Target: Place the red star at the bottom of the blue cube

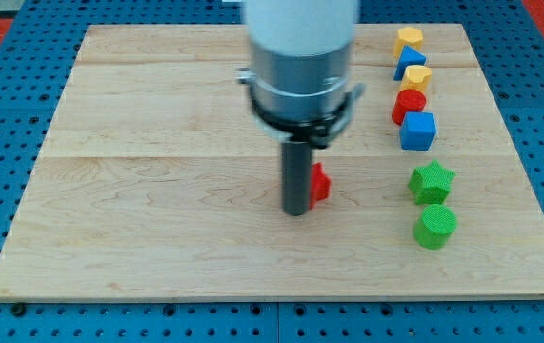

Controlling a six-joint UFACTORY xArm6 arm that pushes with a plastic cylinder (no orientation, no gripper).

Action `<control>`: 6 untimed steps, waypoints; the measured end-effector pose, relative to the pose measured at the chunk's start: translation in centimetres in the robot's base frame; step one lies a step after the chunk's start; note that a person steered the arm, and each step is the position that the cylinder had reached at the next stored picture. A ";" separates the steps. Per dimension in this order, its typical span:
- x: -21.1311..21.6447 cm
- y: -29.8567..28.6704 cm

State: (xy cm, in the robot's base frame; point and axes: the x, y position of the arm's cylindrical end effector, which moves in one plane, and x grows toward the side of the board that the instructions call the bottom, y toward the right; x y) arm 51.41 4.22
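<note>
My tip (296, 211) sits touching the red star (319, 183) on its left, no jaws to speak of, so I push right, steering it under the blue cube (418, 131), above the green star (432, 181).

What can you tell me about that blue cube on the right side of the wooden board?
The blue cube is a small, solid-looking block in plain matte blue, plastic by its look. It sits flat on the wooden board near the view's right, slightly turned, showing its top and two sides. The red cylinder just above seems to touch it; the green star lies below, apart. My tip is well to its left.
</note>
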 end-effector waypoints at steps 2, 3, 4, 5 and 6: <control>-2.5 2.0; -2.5 -3.3; -4.6 -1.2; -6.7 2.0; -6.8 0.1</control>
State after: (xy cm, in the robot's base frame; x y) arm 44.57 4.37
